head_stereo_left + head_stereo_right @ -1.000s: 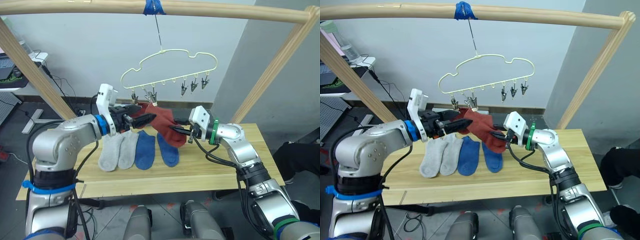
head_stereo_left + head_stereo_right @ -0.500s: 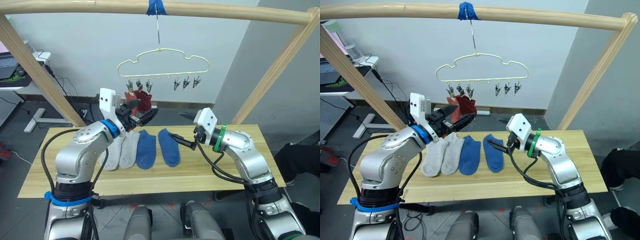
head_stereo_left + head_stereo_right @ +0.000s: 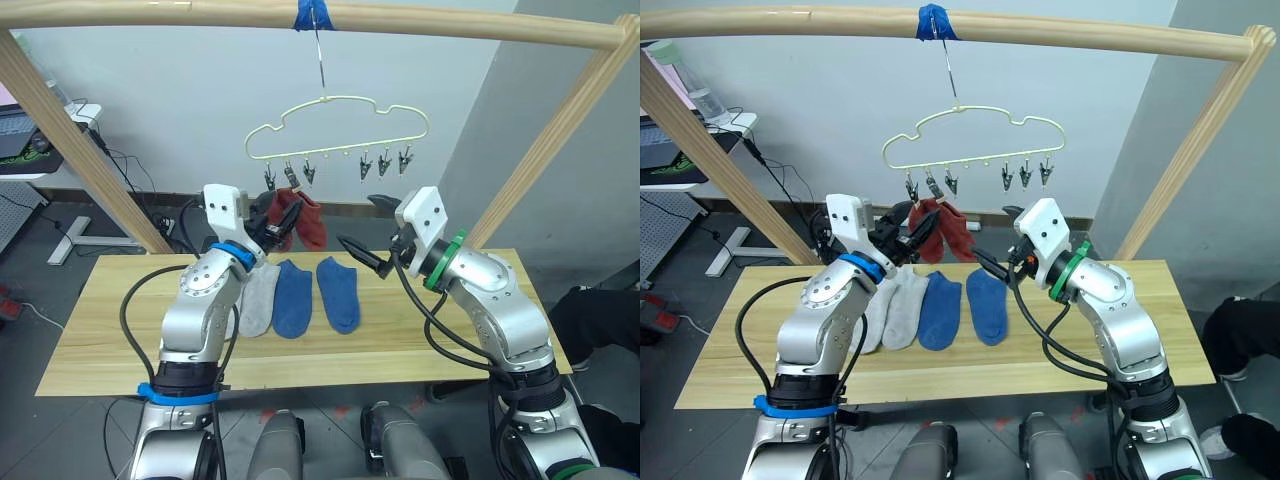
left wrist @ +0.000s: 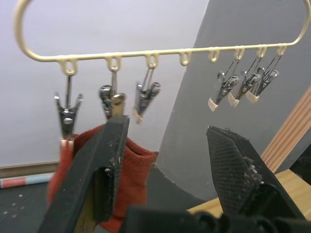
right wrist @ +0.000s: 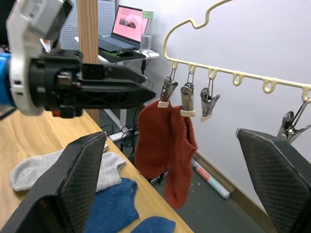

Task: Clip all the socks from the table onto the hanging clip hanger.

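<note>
Two rust red socks (image 3: 300,218) hang from the first two clips at the nine o'clock end of the clip hanger (image 3: 340,125). Two grey socks (image 3: 258,300) and two blue socks (image 3: 315,296) lie side by side on the table (image 3: 110,320). My left end effector (image 3: 283,226) is half open beside the red pair; my right end effector (image 3: 365,252) is spread wide, empty. The wooden pole frame (image 3: 60,130) borders both sides.

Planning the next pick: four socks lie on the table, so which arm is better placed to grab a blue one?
Probably the right gripper: its open fingers hover well above the nearest blue sock. The left gripper is up by the red socks.
</note>
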### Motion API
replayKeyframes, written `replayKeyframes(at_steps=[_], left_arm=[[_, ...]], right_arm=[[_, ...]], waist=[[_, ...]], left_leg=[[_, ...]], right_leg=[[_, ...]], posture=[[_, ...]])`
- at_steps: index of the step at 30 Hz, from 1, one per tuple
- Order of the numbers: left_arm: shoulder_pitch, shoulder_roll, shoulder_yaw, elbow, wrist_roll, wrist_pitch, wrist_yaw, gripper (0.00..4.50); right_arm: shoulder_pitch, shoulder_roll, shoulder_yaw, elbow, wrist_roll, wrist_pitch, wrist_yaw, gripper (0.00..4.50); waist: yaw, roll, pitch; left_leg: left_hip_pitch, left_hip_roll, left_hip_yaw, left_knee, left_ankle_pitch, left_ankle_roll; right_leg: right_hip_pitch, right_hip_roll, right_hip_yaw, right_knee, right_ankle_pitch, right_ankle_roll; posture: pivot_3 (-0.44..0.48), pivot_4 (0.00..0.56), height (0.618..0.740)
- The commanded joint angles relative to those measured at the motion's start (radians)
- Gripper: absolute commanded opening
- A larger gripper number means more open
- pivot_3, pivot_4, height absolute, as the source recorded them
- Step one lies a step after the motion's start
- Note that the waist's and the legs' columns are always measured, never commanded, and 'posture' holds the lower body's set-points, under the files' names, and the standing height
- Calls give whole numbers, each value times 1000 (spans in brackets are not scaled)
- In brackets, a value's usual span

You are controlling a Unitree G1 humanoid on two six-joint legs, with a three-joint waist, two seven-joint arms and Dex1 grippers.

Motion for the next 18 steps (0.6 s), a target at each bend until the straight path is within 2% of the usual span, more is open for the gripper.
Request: replayKeyframes(at_steps=[1, 6, 9, 12, 18], left_arm=[[-66, -31, -19, 56, 39, -61, 21, 2782], [-125, -74, -12, 172, 68, -124, 49, 2782], [-144, -88, -18, 230, 90, -173, 60, 2220], [-154, -98, -16, 268, 107, -198, 76, 1379], [-171, -98, -1, 322, 119, -234, 98, 1379]], right_arm=[[-69, 11, -19, -61, 53, 45, -7, 4500], [-81, 12, -19, -55, 60, 63, -29, 4500], [-80, 12, -18, -59, 62, 71, -40, 4500], [-80, 14, -18, -64, 67, 80, -51, 4500], [-89, 12, -11, -73, 72, 88, -58, 4500]], waist=[[-1, 0, 0], [-1, 0, 0], [-2, 0, 0], [-2, 0, 0], [-4, 0, 0]], left_leg=[[0, 0, 0, 0, 0, 0], [0, 0, -1, 0, 0, 0], [-1, 0, 0, -1, 0, 1], [-1, 0, 0, -1, 0, 1], [-1, 0, 0, -1, 0, 1]], right_leg=[[0, 0, 0, 0, 0, 0], [0, 1, 0, -1, 0, 0], [0, 1, 0, -2, 0, 0], [0, 1, 0, -2, 0, 0], [0, 1, 0, -2, 0, 0]], posture=[[-8, 178, 740], [-10, 176, 740], [-17, 179, 740], [-22, 180, 740], [-31, 183, 740]])
